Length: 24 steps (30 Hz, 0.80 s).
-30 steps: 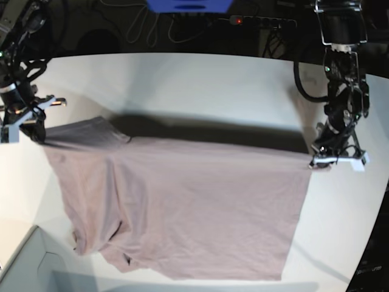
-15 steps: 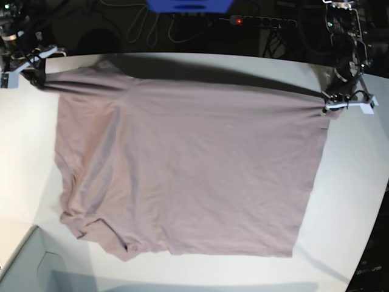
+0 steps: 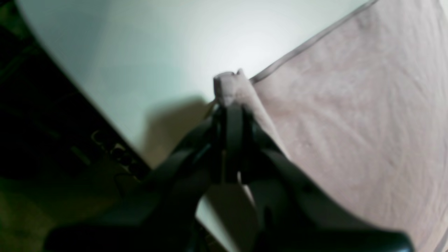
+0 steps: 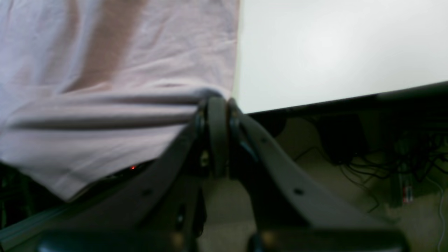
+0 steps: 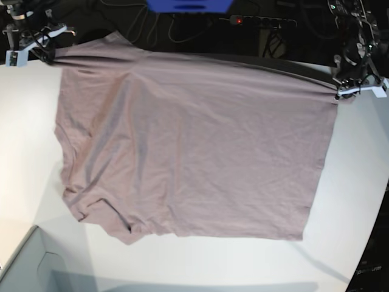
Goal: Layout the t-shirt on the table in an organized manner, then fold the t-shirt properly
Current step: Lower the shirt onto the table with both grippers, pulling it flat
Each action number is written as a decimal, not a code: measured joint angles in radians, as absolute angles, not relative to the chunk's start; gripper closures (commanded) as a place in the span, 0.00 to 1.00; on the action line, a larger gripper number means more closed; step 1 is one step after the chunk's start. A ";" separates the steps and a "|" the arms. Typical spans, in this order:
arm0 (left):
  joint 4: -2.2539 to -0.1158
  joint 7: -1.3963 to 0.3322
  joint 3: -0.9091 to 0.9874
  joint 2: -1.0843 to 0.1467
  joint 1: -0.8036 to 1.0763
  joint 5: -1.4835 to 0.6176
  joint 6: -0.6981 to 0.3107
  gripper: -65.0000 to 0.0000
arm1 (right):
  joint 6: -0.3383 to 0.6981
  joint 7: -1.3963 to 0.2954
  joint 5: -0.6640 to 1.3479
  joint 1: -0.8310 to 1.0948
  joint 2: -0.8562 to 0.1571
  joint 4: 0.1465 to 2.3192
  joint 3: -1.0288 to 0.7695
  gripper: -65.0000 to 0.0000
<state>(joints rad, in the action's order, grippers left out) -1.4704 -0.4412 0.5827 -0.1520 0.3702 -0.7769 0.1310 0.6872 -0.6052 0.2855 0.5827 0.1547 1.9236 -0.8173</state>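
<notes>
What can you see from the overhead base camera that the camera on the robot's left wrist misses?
Only the base view shows the whole t-shirt spread over the table, both arms at its far corners, the right gripper, and a pale box corner. Only the left wrist view shows the left gripper up close, jaws pinched on a bunched hem corner. Both show mauve cloth on white tabletop.

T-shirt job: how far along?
Done: the dusty mauve short-sleeved t-shirt is mostly spread out. In hand: the left gripper and right gripper each pinch a far corner, stretching that edge by the white table's back rim. Left: smooth the crumpled near-left corner, release, and every fold.
</notes>
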 measured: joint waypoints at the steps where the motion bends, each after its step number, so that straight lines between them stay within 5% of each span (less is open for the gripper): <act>1: -1.470 -0.441 0.583 -0.152 0.371 -0.776 0.131 1.00 | 0.687 -0.605 0.286 0.580 0.152 1.924 -0.817 1.00; 24: -1.460 -0.445 0.582 -0.152 0.318 -0.770 0.133 1.00 | 0.687 -0.609 0.280 0.427 0.143 1.923 -0.809 1.00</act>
<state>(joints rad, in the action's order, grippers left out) -1.4605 -0.4446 0.5816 -0.1524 0.3176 -0.7696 0.1329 0.6872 -0.6086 0.2802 0.4267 0.1429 1.9232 -0.8085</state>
